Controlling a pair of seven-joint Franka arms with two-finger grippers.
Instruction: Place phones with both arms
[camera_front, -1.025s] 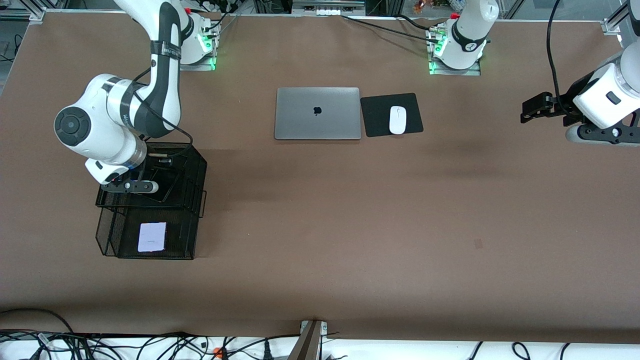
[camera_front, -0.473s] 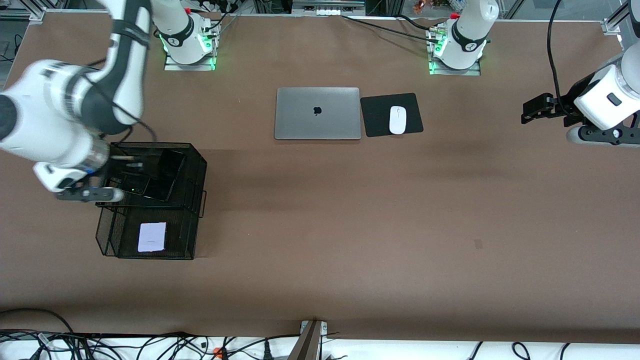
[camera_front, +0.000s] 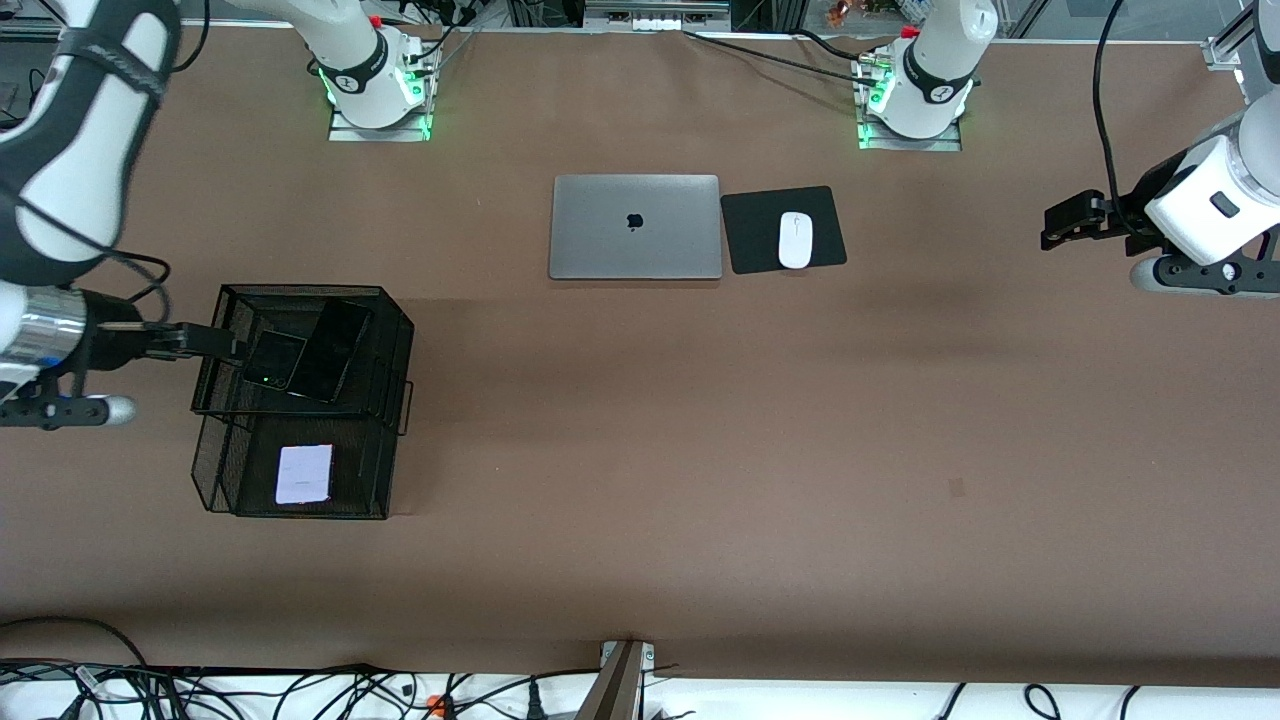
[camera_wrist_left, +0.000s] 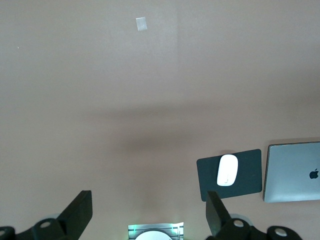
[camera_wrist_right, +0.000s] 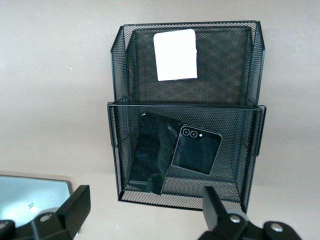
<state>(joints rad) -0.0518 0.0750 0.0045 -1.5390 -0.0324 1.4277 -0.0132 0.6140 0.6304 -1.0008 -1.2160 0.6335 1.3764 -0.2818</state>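
A black mesh two-tier rack stands toward the right arm's end of the table. Its upper tier holds the longer black slab phone and the small squarish black phone, which overlap. Its lower tier holds the white-lavender phone. The right wrist view shows the rack, the slab, the squarish black phone and the white-lavender phone. My right gripper is open and empty at the rack's edge. My left gripper is open and empty, and waits at the left arm's end.
A closed silver laptop lies near the robots' bases. Beside it a white mouse rests on a black pad. Both show in the left wrist view, the laptop and the mouse. Cables run along the table's near edge.
My right gripper has drawn back from over the rack's upper tier toward the right arm's end. The small black phone now lies uncovered there. The left arm has hardly moved.
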